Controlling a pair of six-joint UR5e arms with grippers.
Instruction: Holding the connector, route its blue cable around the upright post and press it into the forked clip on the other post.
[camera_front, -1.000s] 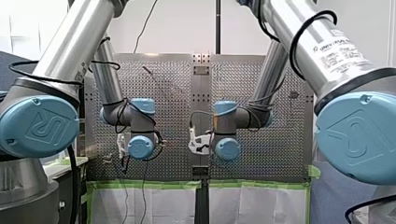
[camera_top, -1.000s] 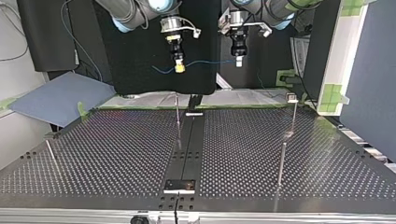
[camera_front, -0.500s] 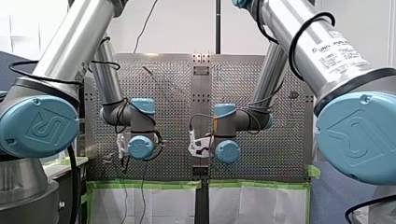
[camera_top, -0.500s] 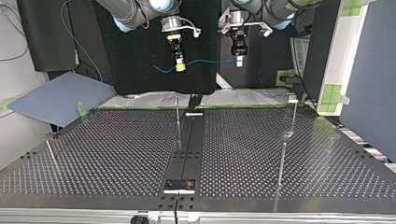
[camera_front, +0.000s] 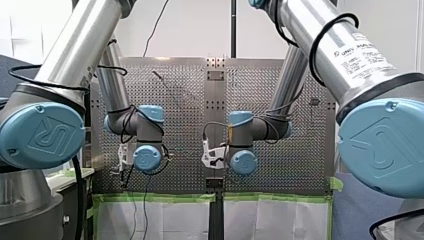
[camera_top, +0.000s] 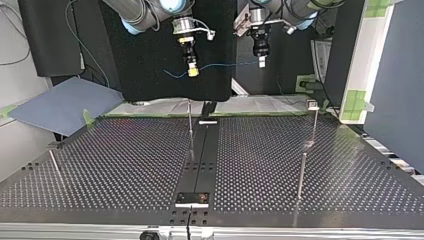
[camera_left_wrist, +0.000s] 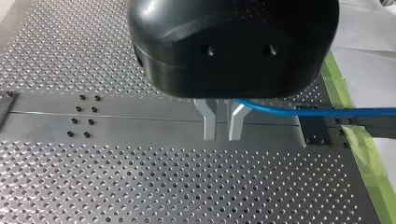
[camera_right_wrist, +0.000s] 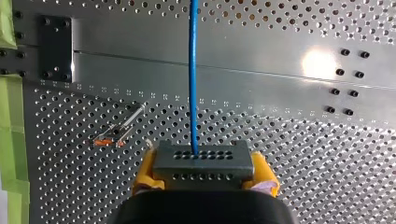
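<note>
My right gripper (camera_right_wrist: 203, 169) has its yellow pads shut on the grey connector (camera_right_wrist: 198, 157), and the blue cable (camera_right_wrist: 193, 70) runs straight out ahead of it. In the top view this gripper (camera_top: 192, 71) hangs high over the table's far edge. The cable (camera_top: 225, 65) spans across to my left gripper (camera_top: 261, 63). In the left wrist view, the metal fingers (camera_left_wrist: 207, 119) of my left gripper (camera_left_wrist: 222, 137) stand close together on the cable (camera_left_wrist: 303, 111), which leaves sideways. A thin upright post (camera_top: 190, 119) stands below. Another post carries a small clip (camera_top: 312, 104).
A third post (camera_top: 301, 175) stands near the top view's right. A tilted rod (camera_top: 55, 166) stands at its left. A black centre strip (camera_top: 200, 155) crosses the perforated table (camera_top: 125, 165). A grey-blue sheet (camera_top: 65, 105) lies off the table's far left corner.
My left gripper has shifted toward the top view's right and slightly up, along the cable. My right gripper with the connector has stayed in place.
</note>
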